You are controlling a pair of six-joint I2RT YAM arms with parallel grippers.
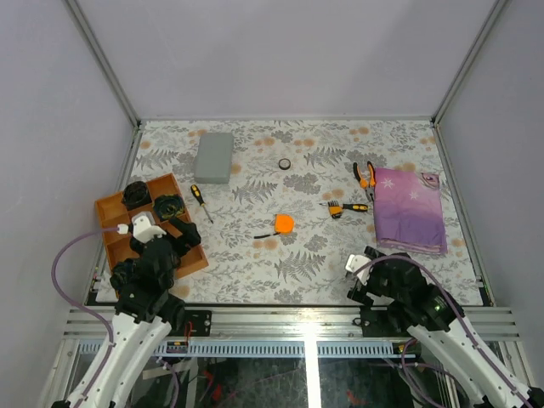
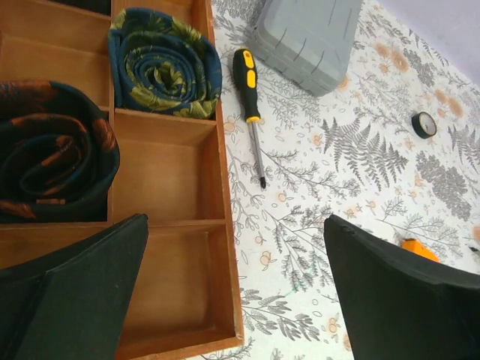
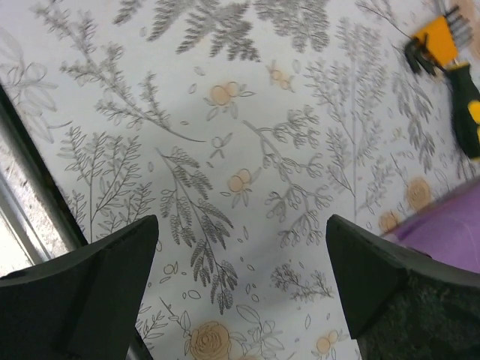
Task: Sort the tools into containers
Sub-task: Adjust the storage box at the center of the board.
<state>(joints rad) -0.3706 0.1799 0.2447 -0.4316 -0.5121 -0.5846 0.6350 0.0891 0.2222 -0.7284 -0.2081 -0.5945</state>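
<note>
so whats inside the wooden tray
The wooden tray holds a blue-green fabric roll and a dark orange-patterned roll in separate compartments; one beside them looks bare. The left gripper hides the nearest part.

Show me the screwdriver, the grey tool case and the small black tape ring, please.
screwdriver (image 2: 252, 112): left wrist view, yellow end of handle.
grey tool case (image 1: 214, 156): top view, middle of the lid.
small black tape ring (image 2: 416, 124): left wrist view, left rim.
</note>
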